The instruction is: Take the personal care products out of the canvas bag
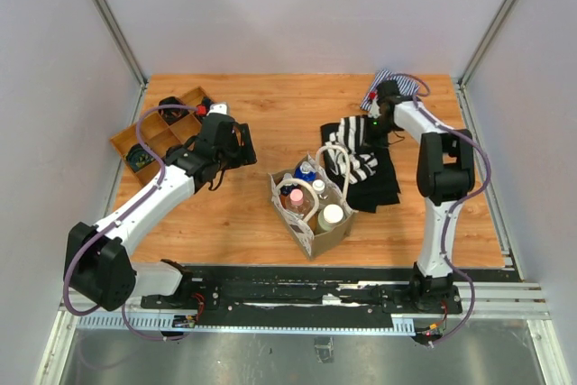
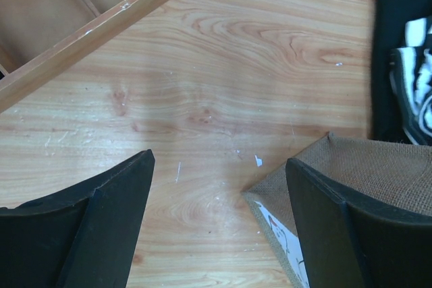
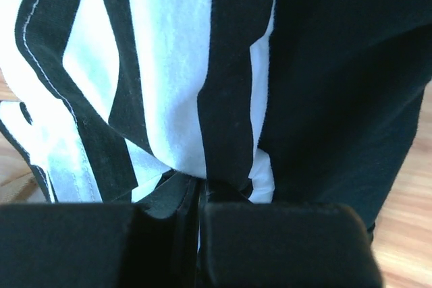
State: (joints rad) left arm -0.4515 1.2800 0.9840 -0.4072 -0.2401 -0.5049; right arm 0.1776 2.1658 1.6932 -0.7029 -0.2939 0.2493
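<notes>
The canvas bag (image 1: 311, 223) stands upright at the table's middle, and its corner (image 2: 364, 166) shows in the left wrist view. Inside it I see the personal care products: a blue-capped bottle (image 1: 306, 171), a pink bottle (image 1: 295, 197), a white-capped clear bottle (image 1: 318, 188) and a white-lidded jar (image 1: 331, 216). The bag's white handles (image 1: 335, 155) loop toward the back. My left gripper (image 1: 236, 143) (image 2: 219, 227) hangs open just left of the bag with nothing between its fingers. My right gripper (image 1: 372, 123) (image 3: 201, 200) is shut, pinching the black-and-white striped cloth (image 3: 169, 65).
A brown wooden compartment tray (image 1: 162, 132) (image 2: 88, 25) with black cables sits at the back left. The striped cloth (image 1: 361, 164) (image 2: 412, 79) lies on a black cloth right of the bag. Another striped cloth (image 1: 397, 83) lies at the back right corner.
</notes>
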